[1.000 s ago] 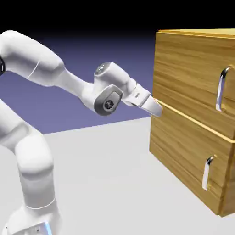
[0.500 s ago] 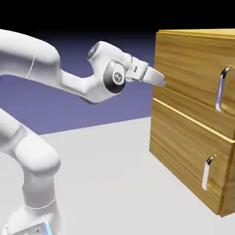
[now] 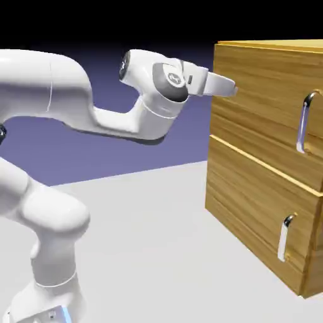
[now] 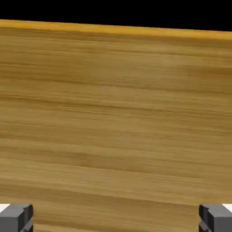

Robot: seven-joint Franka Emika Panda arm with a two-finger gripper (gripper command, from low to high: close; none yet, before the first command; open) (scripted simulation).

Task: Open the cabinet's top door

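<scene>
Wood-grain top door (image 3: 268, 101); silver handle (image 3: 305, 122) long axis upright

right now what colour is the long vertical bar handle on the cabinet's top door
Shiny silver, the long vertical bar handle on the golden-brown wood-grain top door; clearest in the exterior view.

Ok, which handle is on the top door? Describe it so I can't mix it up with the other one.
Start at the wooden cabinet on the exterior view's right; its front has two stacked panels. The top door is the upper panel, and its handle is the long vertical silver bar near the picture's right edge. The lower handle is shorter and sits beneath the seam.
</scene>
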